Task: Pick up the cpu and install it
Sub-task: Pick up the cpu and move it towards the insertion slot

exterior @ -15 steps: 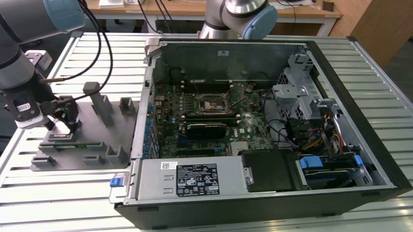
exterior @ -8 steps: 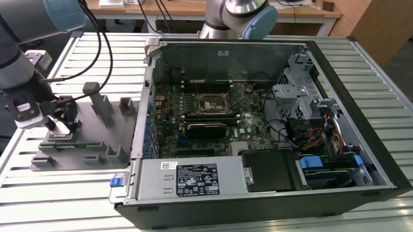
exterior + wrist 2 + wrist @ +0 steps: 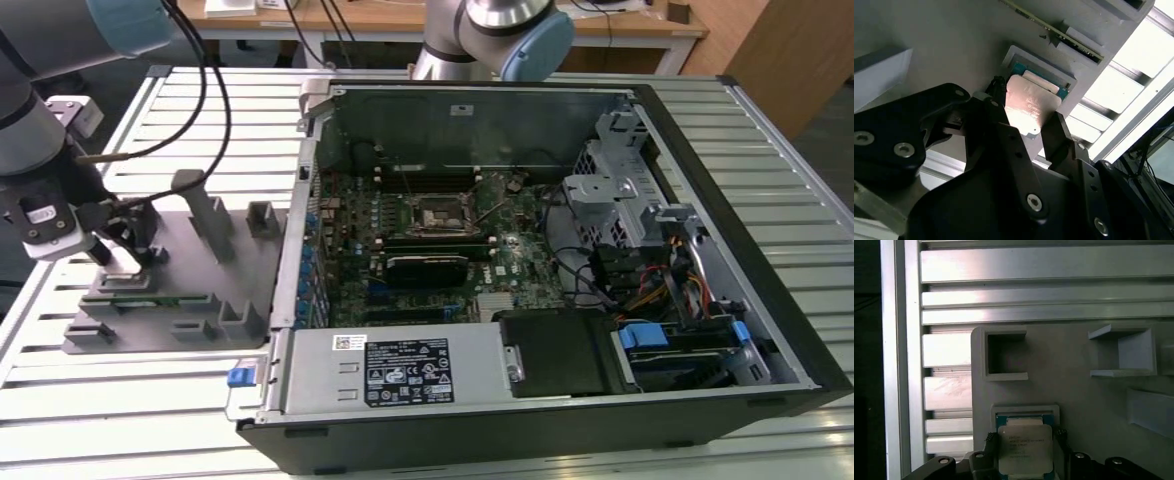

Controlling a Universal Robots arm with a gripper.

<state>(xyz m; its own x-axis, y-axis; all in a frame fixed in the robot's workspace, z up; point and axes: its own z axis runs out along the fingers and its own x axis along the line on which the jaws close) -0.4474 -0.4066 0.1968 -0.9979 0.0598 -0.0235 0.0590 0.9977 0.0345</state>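
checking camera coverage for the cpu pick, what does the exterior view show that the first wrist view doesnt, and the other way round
Exterior view: the open computer case with its motherboard and black-framed socket, set apart from the gripper towards the exterior view's right.

First wrist view: the cpu close up, silvery top facing up, at a framed pocket of the grey fixture, with the gripper right at it.

Both: the gripper, the grey fixture and the slatted metal table.

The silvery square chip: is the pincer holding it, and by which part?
Cannot be told. The black pincer straddles the silvery square metal-topped chip, at its grey plastic pocket; any grip is unclear.
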